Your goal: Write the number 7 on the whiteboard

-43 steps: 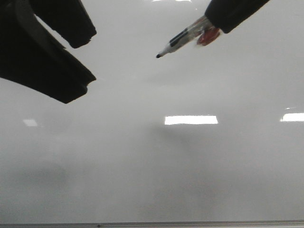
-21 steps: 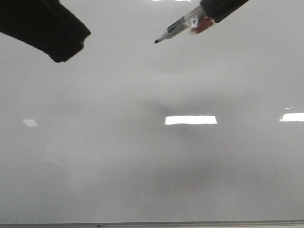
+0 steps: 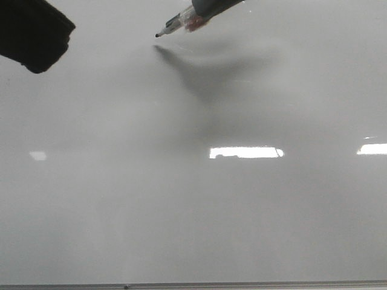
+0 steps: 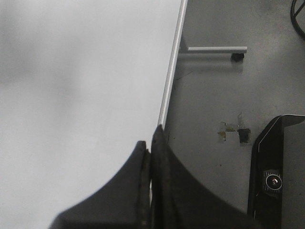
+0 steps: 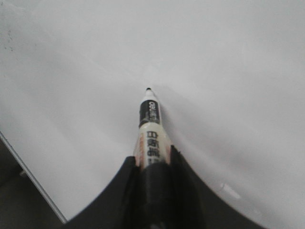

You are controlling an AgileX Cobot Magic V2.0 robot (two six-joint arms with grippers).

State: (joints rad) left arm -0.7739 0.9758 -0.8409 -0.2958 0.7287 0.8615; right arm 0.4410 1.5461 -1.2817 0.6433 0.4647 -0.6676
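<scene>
The right pincer [image 5: 153,179] is clamped on a marker [image 5: 150,126], its fingers pinching the barrel from both sides. The marker juts straight out ahead of the pincer, long axis in line with it, black tip forward. In the front view the marker [image 3: 178,23] comes in from the upper right, slanting down and to the left, tip hovering close above the whiteboard [image 3: 193,211], with its dark shadow just beneath on the board. No stroke of the number 7 shows anywhere on the glossy surface. The left pincer [image 4: 148,191] has its two fingers pressed together, nothing between them, sitting over the board's grey metal edge strip [image 4: 170,71]. Beyond that edge lies grey floor [image 4: 214,95].
</scene>
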